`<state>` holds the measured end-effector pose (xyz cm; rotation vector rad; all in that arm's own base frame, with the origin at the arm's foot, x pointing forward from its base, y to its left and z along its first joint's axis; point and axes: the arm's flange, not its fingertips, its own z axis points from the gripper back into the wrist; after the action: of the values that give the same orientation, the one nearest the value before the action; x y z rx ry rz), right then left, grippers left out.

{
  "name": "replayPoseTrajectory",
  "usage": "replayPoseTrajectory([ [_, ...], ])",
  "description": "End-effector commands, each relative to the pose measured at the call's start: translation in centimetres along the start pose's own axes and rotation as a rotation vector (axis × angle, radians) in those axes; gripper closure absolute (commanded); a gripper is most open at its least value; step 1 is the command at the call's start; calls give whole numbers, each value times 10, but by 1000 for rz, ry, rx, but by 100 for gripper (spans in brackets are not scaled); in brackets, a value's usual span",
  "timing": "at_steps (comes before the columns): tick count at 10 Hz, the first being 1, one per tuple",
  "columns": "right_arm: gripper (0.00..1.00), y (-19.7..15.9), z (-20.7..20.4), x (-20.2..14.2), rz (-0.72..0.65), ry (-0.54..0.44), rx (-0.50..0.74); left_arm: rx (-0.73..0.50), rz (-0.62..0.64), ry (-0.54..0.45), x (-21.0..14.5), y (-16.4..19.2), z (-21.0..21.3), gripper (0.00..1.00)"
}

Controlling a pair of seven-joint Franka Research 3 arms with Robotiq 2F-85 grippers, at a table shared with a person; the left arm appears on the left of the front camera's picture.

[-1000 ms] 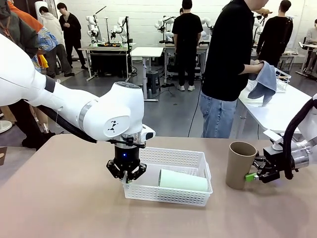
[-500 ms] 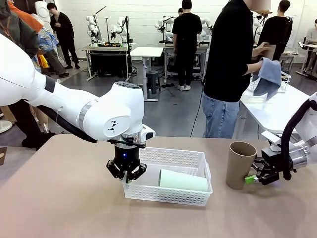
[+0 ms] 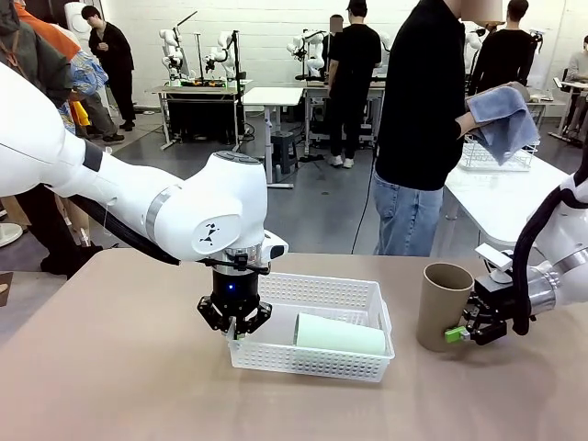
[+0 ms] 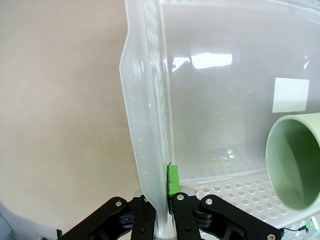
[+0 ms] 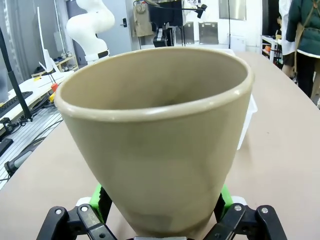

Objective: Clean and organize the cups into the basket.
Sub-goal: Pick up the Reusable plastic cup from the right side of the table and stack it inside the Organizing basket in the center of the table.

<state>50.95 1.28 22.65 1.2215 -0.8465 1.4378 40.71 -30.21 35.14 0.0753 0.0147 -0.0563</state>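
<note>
A pale mint green cup (image 3: 340,334) lies on its side in the white lattice basket (image 3: 312,360), its open mouth (image 4: 295,160) facing my left wrist view. My left gripper (image 3: 235,333) points down at the basket's near left corner and is shut on the basket's wall (image 4: 145,125). A tan-brown cup (image 3: 443,308) stands upright on the table to the right of the basket. My right gripper (image 3: 457,333) is open, its green pads (image 5: 102,197) on either side of that cup's (image 5: 160,150) lower part.
A person stands across the table holding a blue-grey cloth (image 3: 503,119) up in both hands. Behind them a white side table (image 3: 501,197) carries a wire rack (image 3: 496,156). Bare tabletop (image 3: 110,367) lies left of and in front of the basket.
My right gripper has slid left, closer in around the tan cup's base. The person has lifted the cloth higher. My left gripper and the basket have not moved.
</note>
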Motion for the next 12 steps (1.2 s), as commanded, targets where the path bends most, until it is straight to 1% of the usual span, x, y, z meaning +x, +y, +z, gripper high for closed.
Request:
replayPoseTrajectory([
  [1,0,-5,-3,0,25,-31,7,5,-6,0,-1,-1,-2,100],
  [2,0,-5,-3,0,26,-43,14,5,-6,0,-1,-1,-2,100],
  [3,57,-5,-2,-1,33,-42,21,5,-6,0,-1,-1,-2,100],
  [4,57,-5,-1,-1,31,-48,17,5,-6,0,-1,-1,-2,100],
  [5,100,-5,-1,-1,34,-49,14,5,-6,0,-1,-1,-2,100],
  [6,62,-4,1,-1,35,-55,10,5,-6,0,-1,-1,-2,100],
  [7,100,-1,4,0,29,-69,-5,5,-6,0,-1,-1,-2,100],
  [8,45,6,4,6,-29,-101,-77,5,-6,0,-1,-1,-2,100],
  [9,45,22,2,20,-115,-129,-202,5,-6,0,-1,-1,-2,100],
  [11,45,67,8,66,-106,-126,-307,5,-6,0,-1,-1,-2,100],
  [12,45,84,13,89,-138,-124,-350,5,-6,0,-1,-1,-2,100],
])
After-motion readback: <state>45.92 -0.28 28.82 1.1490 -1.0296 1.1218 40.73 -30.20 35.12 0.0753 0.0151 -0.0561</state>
